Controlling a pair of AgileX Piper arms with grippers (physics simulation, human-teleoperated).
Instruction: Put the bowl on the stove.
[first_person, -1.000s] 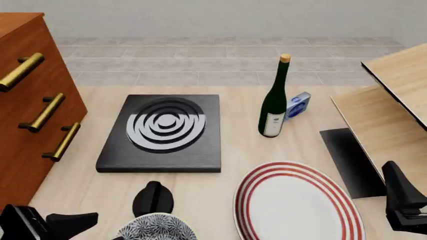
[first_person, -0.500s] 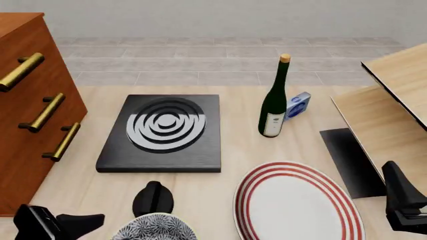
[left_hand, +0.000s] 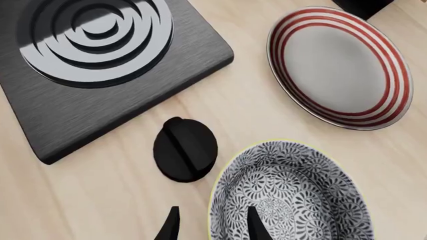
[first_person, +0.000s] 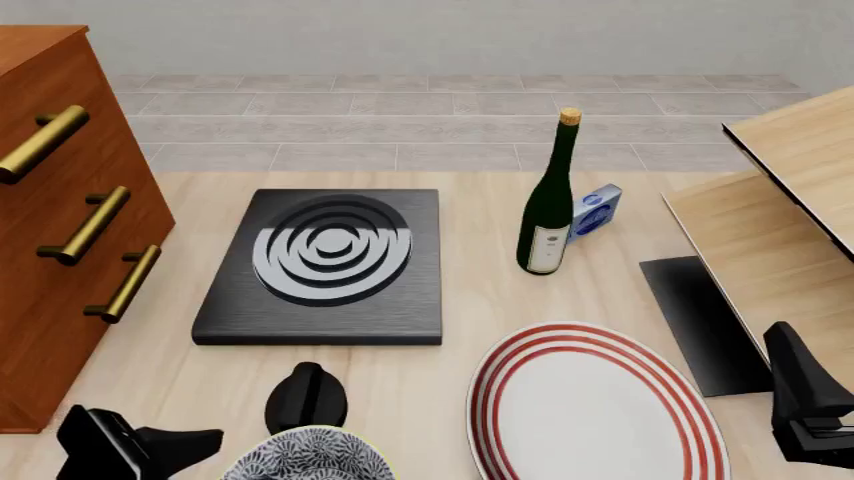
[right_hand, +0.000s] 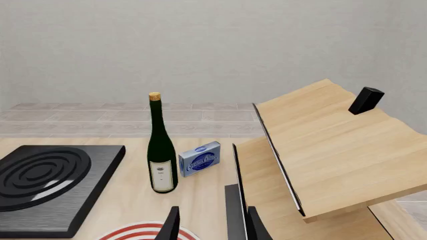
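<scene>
The bowl (left_hand: 290, 195), white with a dense black leaf pattern, sits on the table near the front edge; only its far rim shows in the front view (first_person: 310, 452). The stove (first_person: 327, 262), a black slab with a silver ring burner, lies beyond it and also shows in the left wrist view (left_hand: 93, 55). My left gripper (left_hand: 212, 227) is open, one finger outside the bowl's rim and one over its inside. In the front view the left gripper (first_person: 200, 440) is just left of the bowl. My right gripper (right_hand: 212, 225) is open and empty at the far right (first_person: 798, 395).
A small black knob (first_person: 306, 395) lies between bowl and stove. A red-striped plate (first_person: 594, 405) is right of the bowl. A wine bottle (first_person: 547, 200) and blue box (first_person: 597, 210) stand behind it. A dresser (first_person: 60, 230) is at left, a wooden shelf (first_person: 787, 200) at right.
My left gripper has moved right along the front edge, closer to the bowl. The right arm and the objects have not moved.
</scene>
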